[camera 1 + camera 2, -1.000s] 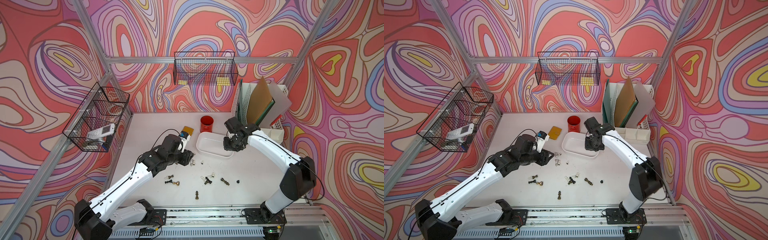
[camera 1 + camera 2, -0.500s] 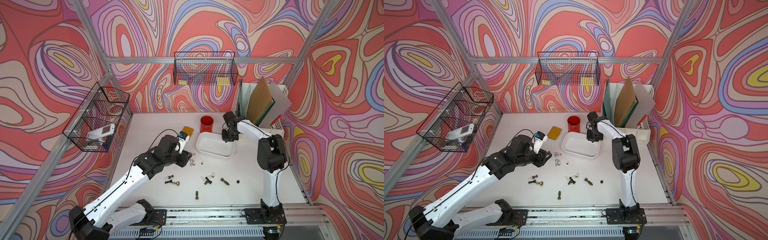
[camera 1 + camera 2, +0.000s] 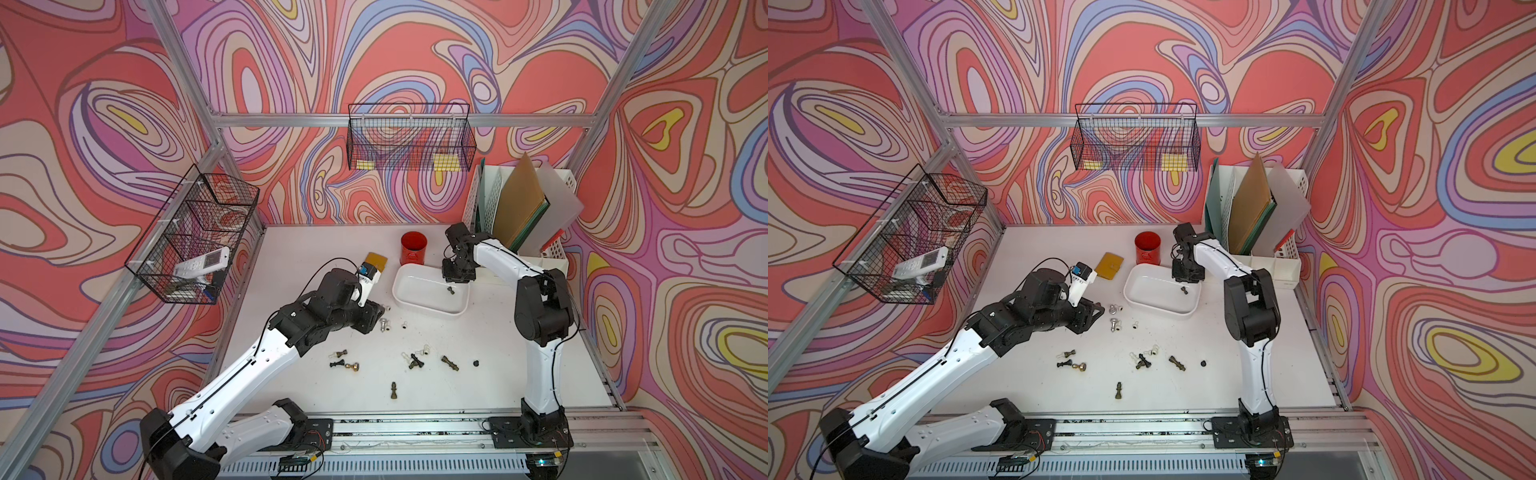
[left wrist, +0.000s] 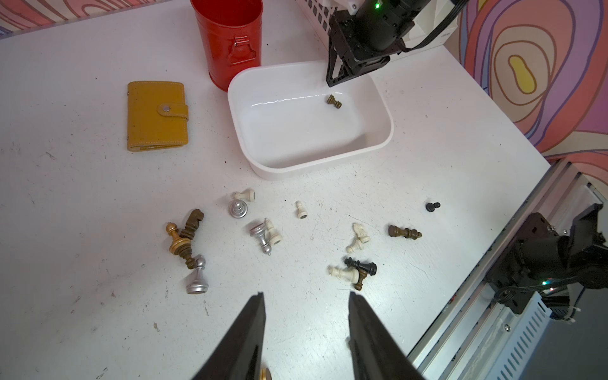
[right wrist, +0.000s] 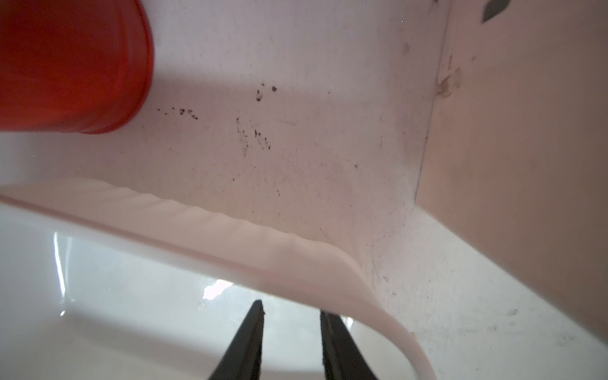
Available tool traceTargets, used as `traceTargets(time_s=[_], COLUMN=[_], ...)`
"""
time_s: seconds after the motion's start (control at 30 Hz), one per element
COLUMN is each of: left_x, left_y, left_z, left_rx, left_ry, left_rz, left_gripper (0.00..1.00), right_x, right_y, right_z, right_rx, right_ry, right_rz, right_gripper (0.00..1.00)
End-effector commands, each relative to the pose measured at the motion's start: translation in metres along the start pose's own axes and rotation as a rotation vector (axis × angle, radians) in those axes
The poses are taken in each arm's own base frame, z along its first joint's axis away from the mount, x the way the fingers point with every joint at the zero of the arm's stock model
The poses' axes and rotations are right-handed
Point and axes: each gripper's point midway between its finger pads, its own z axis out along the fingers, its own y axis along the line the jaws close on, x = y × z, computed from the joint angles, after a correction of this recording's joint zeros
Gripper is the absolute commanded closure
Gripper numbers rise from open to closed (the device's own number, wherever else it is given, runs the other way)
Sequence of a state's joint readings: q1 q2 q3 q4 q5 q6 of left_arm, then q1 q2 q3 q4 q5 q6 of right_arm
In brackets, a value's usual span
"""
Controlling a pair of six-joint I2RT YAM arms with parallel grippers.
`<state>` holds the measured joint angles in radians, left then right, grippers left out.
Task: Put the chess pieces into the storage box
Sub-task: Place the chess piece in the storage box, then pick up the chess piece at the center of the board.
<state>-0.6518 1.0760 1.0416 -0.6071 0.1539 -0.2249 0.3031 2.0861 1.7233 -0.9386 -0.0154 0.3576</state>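
Observation:
The storage box (image 3: 419, 286) (image 3: 1154, 297) is a shallow white tub behind the middle of the table. One dark brass chess piece (image 3: 450, 290) (image 4: 334, 101) lies inside it near the far right corner. My right gripper (image 3: 455, 277) (image 5: 291, 309) hangs just above that corner, open, nothing between its fingers. Several chess pieces (image 3: 415, 359) (image 4: 263, 235) in black, brass, silver and white lie scattered on the table in front of the box. My left gripper (image 3: 377, 314) (image 4: 306, 296) is high over the table, left of the box, open and empty, next to two silver pieces (image 3: 384, 324).
A red cup (image 3: 413, 248) (image 4: 230, 39) stands just behind the box. A yellow wallet (image 3: 376, 261) (image 4: 156, 115) lies left of it. A white file organiser (image 3: 519, 208) with folders fills the back right corner. Wire baskets (image 3: 195, 241) hang on the walls.
My right arm swung to the box's far right corner and its jaws parted; a dark brass piece now lies in the box under them. My left arm shifted only slightly.

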Motion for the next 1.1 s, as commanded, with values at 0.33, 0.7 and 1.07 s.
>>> traceTargets(time_s=[0.33,0.7,1.07], left_x=[0.005,0.043,0.073], left_y=[-0.106,-0.198,-0.232], left_z=[0.047,0.146,0.202], left_rx=[0.242,0.388,0.420], left_ry=[-0.054,0.102,0.205], left_rz=[0.347,0.351,0.396], left_gripper=[0.56,0.59,0.65], right_x=[0.035,0.074,0.080], right_y=[-0.029,-0.062,-0.075], right_z=[-0.183,-0.255,-0.317], right_rx=[-0.056,-0.047,-0.051], right_ry=[-0.444,-0.697,-0.913], right_rz=[0.009,0.064,0.084], right_gripper=[0.68,0.68,0.70])
